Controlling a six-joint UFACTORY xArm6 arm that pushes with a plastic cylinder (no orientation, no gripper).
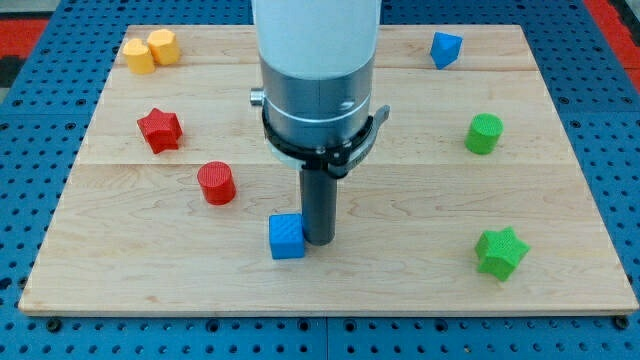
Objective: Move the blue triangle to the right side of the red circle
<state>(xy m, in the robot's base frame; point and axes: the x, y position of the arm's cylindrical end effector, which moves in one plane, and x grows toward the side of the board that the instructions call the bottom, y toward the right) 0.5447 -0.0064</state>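
The blue triangle (446, 48) lies near the view's top right of the wooden board. The red circle (216, 183) stands left of centre. My tip (319, 240) is down on the board below centre, far from the blue triangle, to the right of the red circle and a little lower. It touches or nearly touches the right side of a blue cube (287, 236).
A red star (159, 129) sits left of centre. Two yellow blocks (150, 50) stand at the top left. A green cylinder (484, 133) is at the right and a green star (500, 252) at the lower right. The board (120, 270) lies on blue pegboard.
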